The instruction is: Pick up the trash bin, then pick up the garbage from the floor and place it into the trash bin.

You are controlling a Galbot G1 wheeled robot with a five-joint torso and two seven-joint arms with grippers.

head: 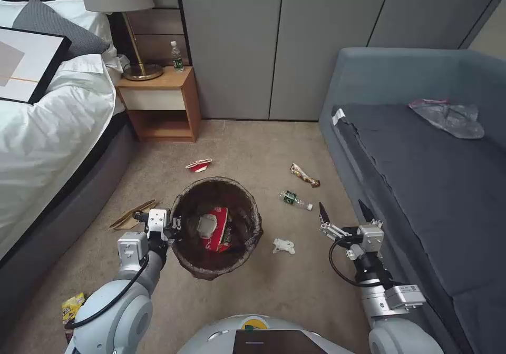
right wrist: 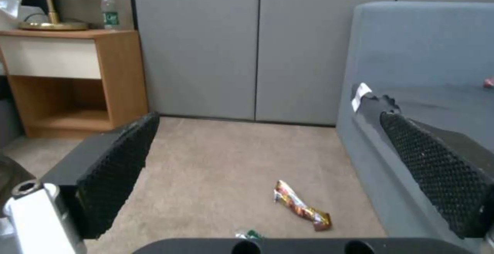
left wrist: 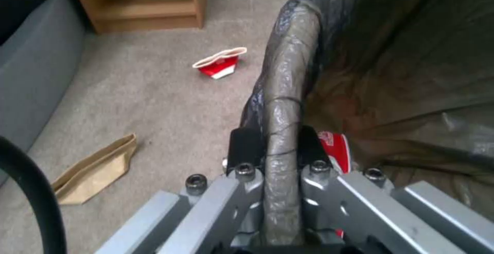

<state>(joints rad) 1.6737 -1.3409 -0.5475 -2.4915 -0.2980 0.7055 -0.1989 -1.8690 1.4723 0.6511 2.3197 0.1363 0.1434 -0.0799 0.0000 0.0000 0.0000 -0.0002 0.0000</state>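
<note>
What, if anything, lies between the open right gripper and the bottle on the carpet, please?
Nothing visible. The right gripper hangs open, with bare carpet between it and the bottle. The left gripper clamps the trash bin rim.

My head camera looks steeply down from above the carpet (head: 247, 148), facing the far grey cabinet doors (head: 274, 43), with the bed on the left and the sofa (head: 421, 185) on the right. My left wrist camera sits very close behind the left gripper (left wrist: 273, 146), right against the trash bin (left wrist: 285, 72) rim, facing far-left toward the nightstand (left wrist: 144, 3). My right wrist camera rides low between the right gripper (right wrist: 268, 169) fingers, looking level at the cabinet doors. Both wrist views share the nightstand; the head view covers everything they see.
</note>
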